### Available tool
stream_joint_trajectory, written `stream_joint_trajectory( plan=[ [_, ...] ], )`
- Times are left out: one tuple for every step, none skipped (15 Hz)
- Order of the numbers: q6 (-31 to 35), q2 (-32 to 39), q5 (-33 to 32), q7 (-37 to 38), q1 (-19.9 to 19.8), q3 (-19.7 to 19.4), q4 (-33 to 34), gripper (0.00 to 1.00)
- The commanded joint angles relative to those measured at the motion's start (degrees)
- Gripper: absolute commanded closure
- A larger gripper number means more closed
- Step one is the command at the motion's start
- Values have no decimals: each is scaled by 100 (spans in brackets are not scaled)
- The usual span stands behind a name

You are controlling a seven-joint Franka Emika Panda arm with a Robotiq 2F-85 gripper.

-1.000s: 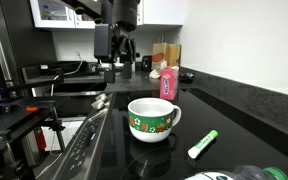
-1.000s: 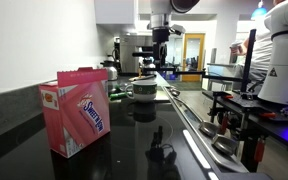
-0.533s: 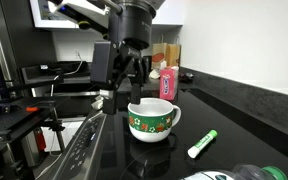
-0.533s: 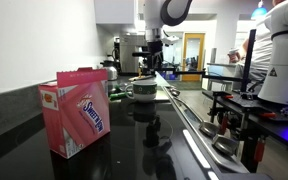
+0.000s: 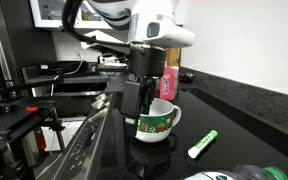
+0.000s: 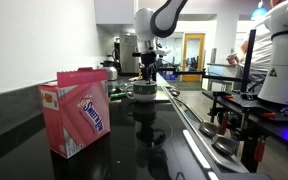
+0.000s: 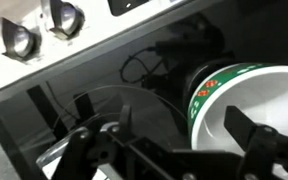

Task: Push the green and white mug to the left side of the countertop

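Note:
The green and white mug (image 5: 162,122) stands on the glossy black countertop (image 5: 234,112), with its handle toward the green marker. My gripper (image 5: 140,100) is open and down at the mug's stove side, hiding part of it. In the wrist view the fingers (image 7: 182,121) straddle the mug's wall (image 7: 212,90): one finger is over the white inside, the other is outside the green band. The mug (image 6: 142,90) and the gripper (image 6: 146,70) above it also show far down the countertop (image 6: 134,150) in an exterior view.
A green marker (image 5: 202,144) lies near the mug. A pink box (image 5: 168,82) and other boxes stand behind it. The metal stove (image 5: 84,150) borders the counter, its knobs (image 7: 64,20) showing in the wrist view. A pink box (image 6: 82,110) stands close to the camera.
The arm came forward from the back of the counter and down to the mug. The open fingers now stand at the mug's rim. The mug has hardly moved.

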Motion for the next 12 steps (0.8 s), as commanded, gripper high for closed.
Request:
stream_joint_trajectory(
  plan=[
    [-208,373,13,-190,73,-55,431,28],
    [-321,394,15,-64,121,-89,486,34],
    [-385,428,39,-32,137,-90,529,44],
    [-403,492,49,-53,139,-81,584,51],
    [-334,486,-4,-77,163,-94,570,59],
    [-260,461,-30,-97,181,-98,545,66],
    [-269,493,7,-159,157,-66,583,75],
    [-244,481,11,-169,159,-63,583,81],
    [-191,466,-36,-141,191,-90,565,90],
    [-252,511,-14,-188,172,-72,616,97],
    [-248,523,-27,-207,179,-77,626,100],
    [-263,496,-33,-231,190,-80,606,100]
  ],
)
